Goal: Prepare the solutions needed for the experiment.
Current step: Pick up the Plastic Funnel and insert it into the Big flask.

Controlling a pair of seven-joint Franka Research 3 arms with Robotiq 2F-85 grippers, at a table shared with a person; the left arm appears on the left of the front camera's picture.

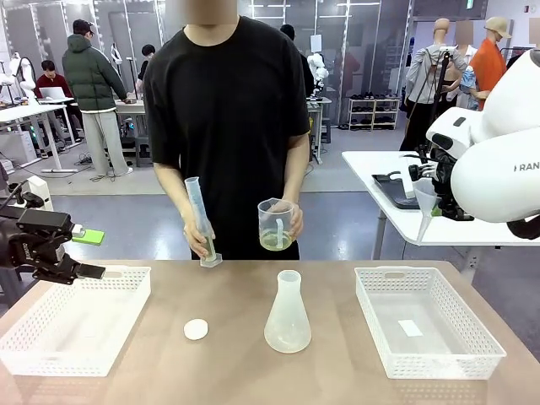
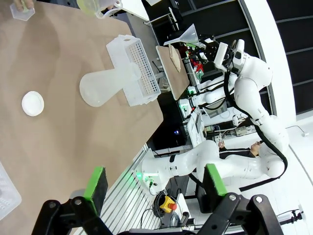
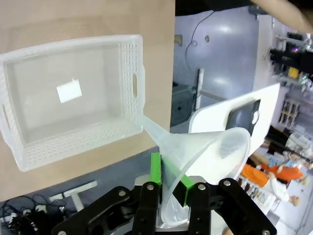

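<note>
L gripper [image 1: 89,254]: jaws wide apart, nothing held, near left basket [image 1: 126,275]. R gripper [image 3: 168,183]: clamped on clear funnel [image 3: 205,156], raised off to table's [image 1: 236,295] right. Yellow-green solution [image 1: 275,242] sits in beaker [image 1: 276,211], in person's hand [image 1: 295,224], beyond conical flask [image 1: 287,316].

A plain brown desk [image 1: 228,295] filled the lower part of the front view. Behind it a pale grey floor [image 1: 135,207] ran back through an open, evenly lit hall. A white table [image 1: 375,173] stood at centre right, and a second white table [image 1: 25,112] on thin legs stood at the far left. A low shelf rack [image 1: 374,112] sat at the back, right of centre, below glazed partitions [image 1: 337,42] along the top.
</note>
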